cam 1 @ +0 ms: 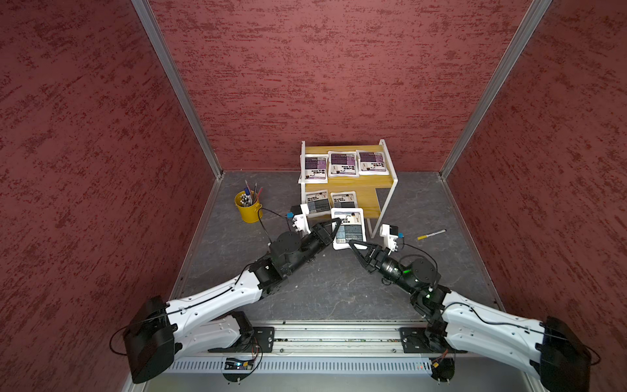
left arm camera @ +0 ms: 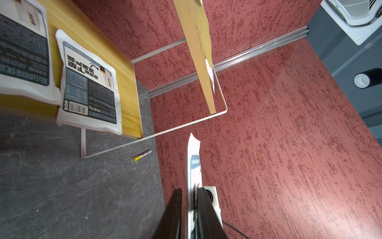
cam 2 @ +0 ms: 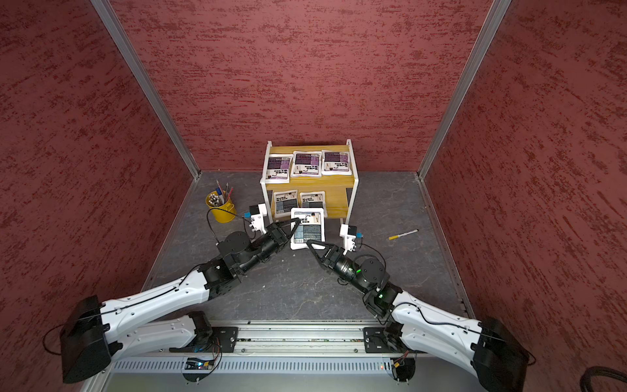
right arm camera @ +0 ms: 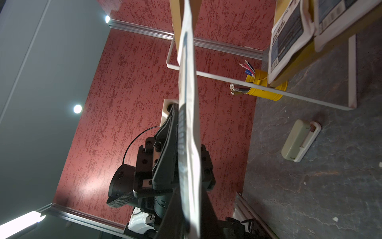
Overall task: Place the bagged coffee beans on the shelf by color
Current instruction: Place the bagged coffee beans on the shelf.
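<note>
A grey-blue coffee bag (cam 1: pixel 349 228) (cam 2: pixel 307 229) hangs in the air just in front of the shelf (cam 1: pixel 369 203) (cam 2: pixel 336 203). My right gripper (cam 1: pixel 353 242) (right arm camera: pixel 191 198) is shut on its near edge. My left gripper (cam 1: pixel 337 221) (left arm camera: pixel 189 189) straddles its left edge, open a little, with one finger off the bag. Three purple bags (cam 1: pixel 342 164) lie in a row on the upper board. Two grey-blue bags (cam 1: pixel 317 202) (left arm camera: pixel 88 91) lie on the lower board, towards its left.
A yellow pen bucket (cam 1: pixel 248 207) stands left of the shelf. A yellow-capped marker (cam 1: pixel 431 234) lies on the floor to the right. A grey-green stapler (right arm camera: pixel 297 142) lies on the floor in the right wrist view. Red walls close in three sides.
</note>
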Controlling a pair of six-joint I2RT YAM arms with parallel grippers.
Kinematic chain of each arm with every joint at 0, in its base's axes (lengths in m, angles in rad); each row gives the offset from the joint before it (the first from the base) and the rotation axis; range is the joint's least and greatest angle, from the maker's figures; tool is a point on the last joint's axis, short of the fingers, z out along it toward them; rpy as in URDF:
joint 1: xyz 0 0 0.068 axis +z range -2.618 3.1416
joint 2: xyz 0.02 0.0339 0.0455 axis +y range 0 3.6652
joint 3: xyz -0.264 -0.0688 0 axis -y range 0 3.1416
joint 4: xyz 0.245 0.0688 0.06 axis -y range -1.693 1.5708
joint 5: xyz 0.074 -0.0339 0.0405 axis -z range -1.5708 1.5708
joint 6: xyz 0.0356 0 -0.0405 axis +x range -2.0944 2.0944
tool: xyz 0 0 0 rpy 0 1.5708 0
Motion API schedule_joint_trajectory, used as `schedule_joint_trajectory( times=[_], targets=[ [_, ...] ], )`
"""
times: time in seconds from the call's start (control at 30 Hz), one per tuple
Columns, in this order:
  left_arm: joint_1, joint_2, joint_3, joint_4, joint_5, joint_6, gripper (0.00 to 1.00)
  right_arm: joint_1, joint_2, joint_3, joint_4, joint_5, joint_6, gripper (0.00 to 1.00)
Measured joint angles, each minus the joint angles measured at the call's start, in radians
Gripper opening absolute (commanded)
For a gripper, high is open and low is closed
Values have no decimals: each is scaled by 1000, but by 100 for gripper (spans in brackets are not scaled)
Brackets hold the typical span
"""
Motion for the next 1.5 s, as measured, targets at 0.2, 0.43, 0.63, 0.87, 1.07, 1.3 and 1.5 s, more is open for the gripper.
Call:
schedule_joint_trajectory(
  times=[0.2, 0.43, 0.63, 0.87, 1.07, 1.3, 1.5],
  targets=[
    [24, -45, -32, -30, 7, 1, 51, 0, -69, -26, -46, 34, 0, 0],
    [110, -182, -78, -153, 60, 0, 58, -11, -281, -27, -354, 85, -18, 0],
    [217, -312, -82, -336, 167, 24, 58, -94, -355, 88, -723, 90, -84, 0],
    [299, -372, -82, -501, 288, 69, 58, -217, -167, 300, -923, -18, -216, 0],
    [335, -375, -81, -586, 363, 110, 58, -297, 32, 433, -973, -144, -312, 0],
    [387, -411, -82, -637, 426, 127, 58, -388, 164, 520, -993, -234, -392, 0],
    [434, -460, -82, -685, 467, 142, 58, -447, 269, 570, -977, -289, -424, 0]
  ],
)
